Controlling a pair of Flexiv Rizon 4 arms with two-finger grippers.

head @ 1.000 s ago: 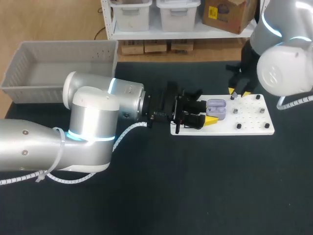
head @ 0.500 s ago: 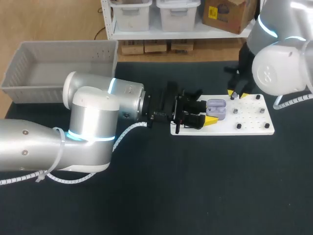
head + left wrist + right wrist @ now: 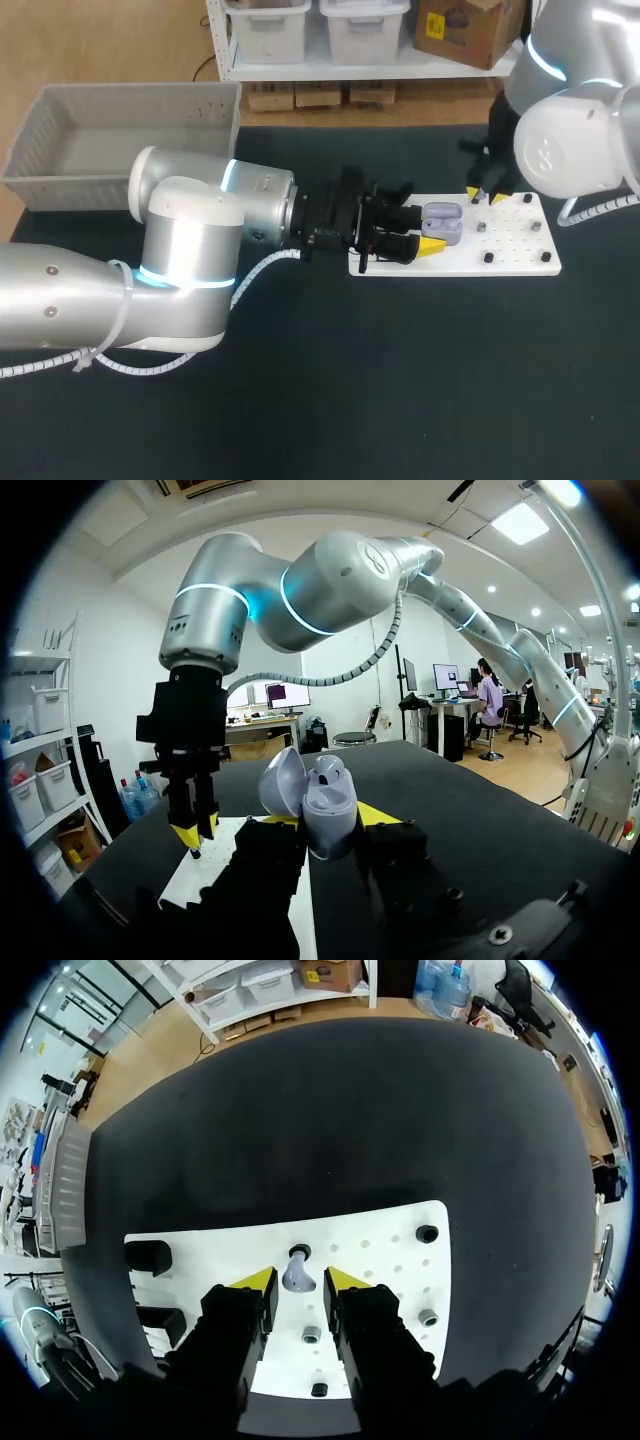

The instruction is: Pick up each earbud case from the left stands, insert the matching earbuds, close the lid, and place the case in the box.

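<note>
My left gripper [image 3: 418, 233] is shut on a lavender earbud case [image 3: 442, 222] and holds it over the left part of the white board [image 3: 520, 262]. The case's lid stands open. In the left wrist view the case [image 3: 326, 802] sits upright between the yellow tips, with one earbud showing inside. My right gripper [image 3: 487, 196] hangs over the board's far edge. In the right wrist view a lavender earbud [image 3: 298, 1279] rests at a small peg between the open fingers of the right gripper [image 3: 298, 1281], with narrow gaps on both sides.
A grey box [image 3: 60, 150] stands at the table's far left. Several small pegs [image 3: 427, 1234] dot the white board [image 3: 385, 1250], and two black stands [image 3: 148, 1257] sit at its other end. My right gripper [image 3: 196, 829] shows ahead of the held case.
The right gripper's fingers have drawn closer together around the earbud and the right arm has shifted slightly. The left arm and the case have not moved.
</note>
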